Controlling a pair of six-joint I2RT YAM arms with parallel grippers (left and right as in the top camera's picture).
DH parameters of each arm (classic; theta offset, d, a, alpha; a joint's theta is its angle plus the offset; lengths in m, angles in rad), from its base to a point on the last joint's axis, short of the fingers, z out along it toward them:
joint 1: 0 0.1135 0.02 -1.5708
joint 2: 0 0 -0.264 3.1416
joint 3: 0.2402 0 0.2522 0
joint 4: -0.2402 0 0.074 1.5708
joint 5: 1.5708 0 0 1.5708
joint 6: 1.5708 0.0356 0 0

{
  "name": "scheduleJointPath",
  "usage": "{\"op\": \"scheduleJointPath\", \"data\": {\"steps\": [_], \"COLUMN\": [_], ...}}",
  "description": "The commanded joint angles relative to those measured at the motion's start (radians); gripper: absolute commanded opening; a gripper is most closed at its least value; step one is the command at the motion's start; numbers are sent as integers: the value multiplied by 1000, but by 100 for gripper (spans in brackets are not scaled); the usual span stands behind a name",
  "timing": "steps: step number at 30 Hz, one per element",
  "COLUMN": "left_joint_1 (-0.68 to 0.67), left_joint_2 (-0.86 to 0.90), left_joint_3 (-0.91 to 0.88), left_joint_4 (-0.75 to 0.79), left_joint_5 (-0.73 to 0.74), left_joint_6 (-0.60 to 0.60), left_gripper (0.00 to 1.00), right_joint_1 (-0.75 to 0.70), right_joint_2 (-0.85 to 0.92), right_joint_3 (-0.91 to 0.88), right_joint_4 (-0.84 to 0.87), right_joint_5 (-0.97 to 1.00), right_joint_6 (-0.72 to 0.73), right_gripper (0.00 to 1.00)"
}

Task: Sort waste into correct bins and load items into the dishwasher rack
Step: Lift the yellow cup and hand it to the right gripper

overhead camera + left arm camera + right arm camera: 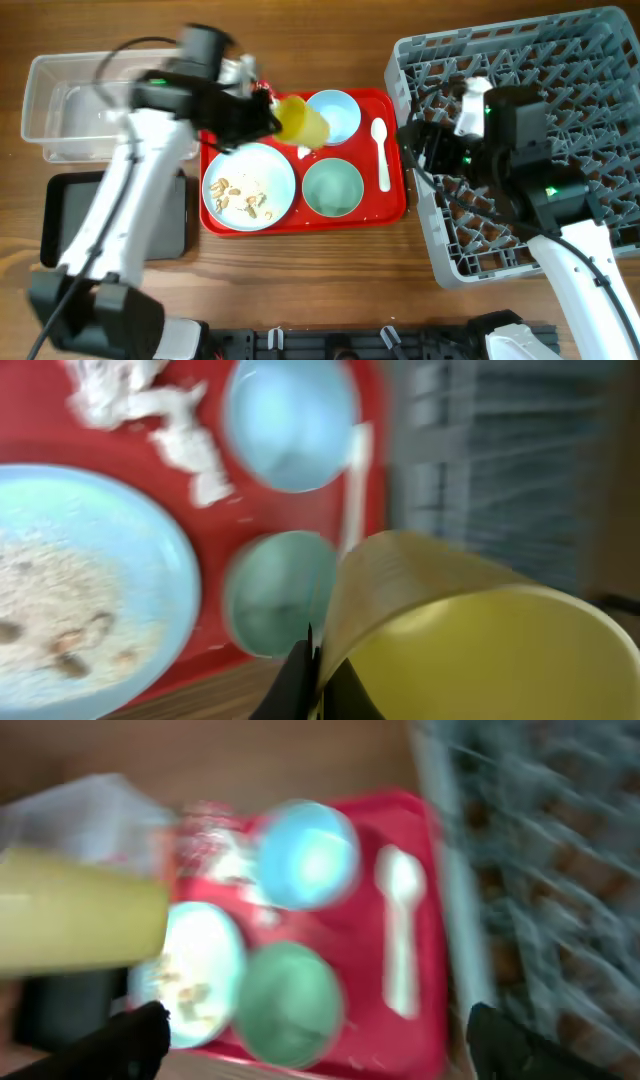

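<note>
Yellow cup [480,650] hangs pinched in the left pincer [320,685] above the red tray [395,205]; right pincer [322,1042] spread.

Motion blur smears both wrist views. The yellow cup [480,650], close to the left wrist lens, runs off the bottom and right edges; only a dark sliver of the left gripper's fingers [300,682] shows at its rim. Beyond the cup, the plate [70,600] is cut at the left, the tissue [150,405] at the top. The right gripper's fingers [130,1040] are cropped by the bottom edge.
</note>
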Motion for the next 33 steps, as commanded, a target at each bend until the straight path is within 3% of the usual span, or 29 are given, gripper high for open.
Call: {"op": "scheduleJointPath", "data": {"steps": [1,9,19,23,24,26,33], "left_joint_1": [120,133,102,94,94,94,94], "left_joint_2": [-4,-4,-5,-5,-5,-5,-5], "left_joint_3": [0,0,0,0,0,0,0], "left_joint_4": [-23,-60,-93,-93,-93,-93,-93], "left_joint_5": [535,776,790,775,772,772,772], "left_joint_6": [70,88,92,92,92,92,92], "left_gripper": [4,4,4,4,4,4,4], "right_joint_1": [1,47,139,140,140,140,140], "right_joint_2": [7,84,205,204,204,203,203], "right_joint_3": [21,21,21,22,22,22,22], "right_joint_4": [109,402,624,698,712,721,733], "right_joint_5": [-385,-683,-770,-828,-841,-843,-843], "right_joint_6": [-160,-158,-113,-99,-99,-100,-100], "right_gripper": [94,88,84,71,72,83,83]}}
